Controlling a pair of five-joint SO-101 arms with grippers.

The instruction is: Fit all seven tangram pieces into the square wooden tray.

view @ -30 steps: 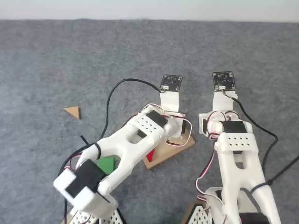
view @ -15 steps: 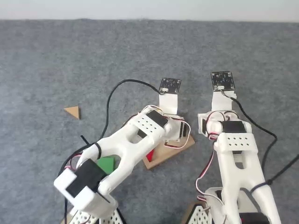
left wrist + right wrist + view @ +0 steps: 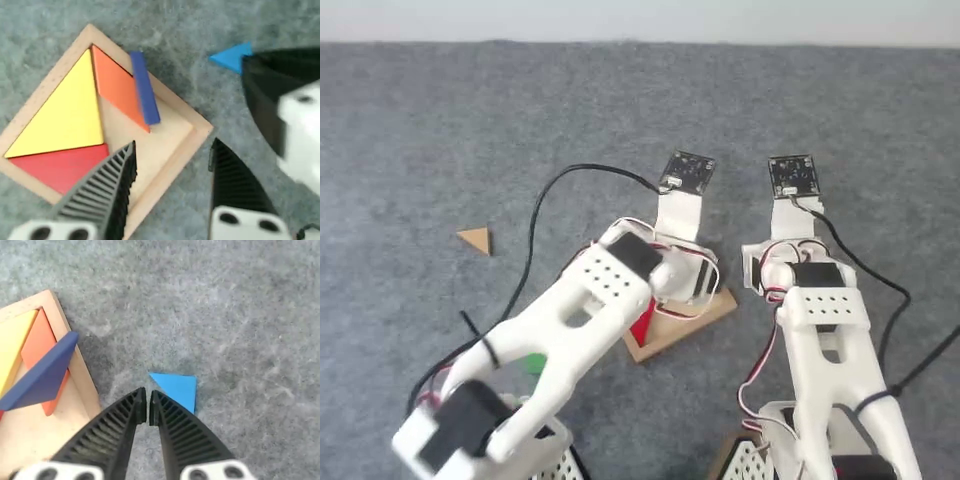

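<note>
The square wooden tray holds a big yellow triangle, an orange piece and a red piece. A dark blue piece leans tilted, one edge on the orange piece and the other on the tray's rim. My left gripper hovers open above the tray's bare corner, holding nothing. A light blue triangle lies on the carpet just outside the tray. My right gripper is shut and empty, its tips at that triangle's edge. The dark blue piece overhangs the rim.
A tan triangle lies alone on the grey carpet at the left. A green piece peeks out under the left arm. The right arm stands beside the tray. The carpet behind both arms is open.
The left arm has risen and its forearm has swung left, covering more of the green piece. The right arm has barely shifted.
</note>
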